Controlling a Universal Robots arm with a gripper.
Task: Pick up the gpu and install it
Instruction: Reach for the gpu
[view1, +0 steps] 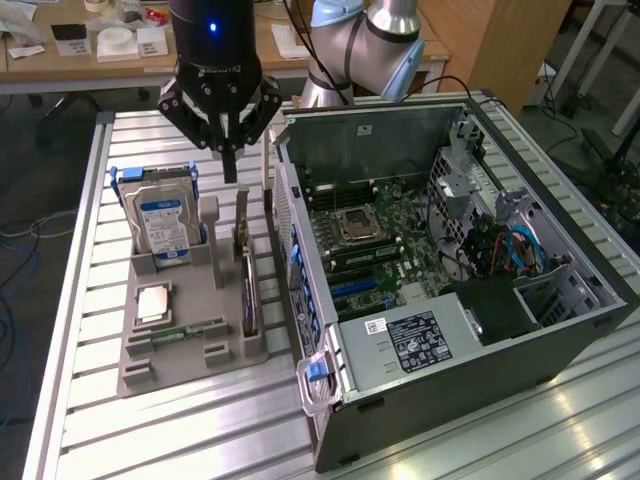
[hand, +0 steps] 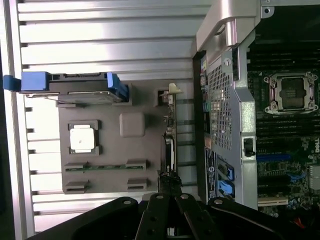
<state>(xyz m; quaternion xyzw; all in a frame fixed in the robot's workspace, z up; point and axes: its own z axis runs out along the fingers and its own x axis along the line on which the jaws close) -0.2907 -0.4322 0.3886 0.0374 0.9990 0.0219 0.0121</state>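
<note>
The gpu (view1: 244, 262) stands on its edge in a slot of the grey holder (view1: 185, 352), on the side nearest the computer case. In the wrist view the gpu (hand: 170, 131) shows edge-on as a thin dark strip with a pale bracket tab at one end. My gripper (view1: 230, 168) hangs above the holder, a little above and behind the card, with its fingers shut together and nothing between them. Seen from the wrist, the gripper (hand: 168, 181) has its tips lined up over one end of the card.
The holder also carries a silver hard drive with a blue label (view1: 163, 225), a processor (view1: 154, 301) and a green RAM stick (view1: 189, 328). The open computer case (view1: 520, 345) lies at the exterior view's right, showing its motherboard (view1: 375, 235) and blue expansion slots (view1: 354, 290).
</note>
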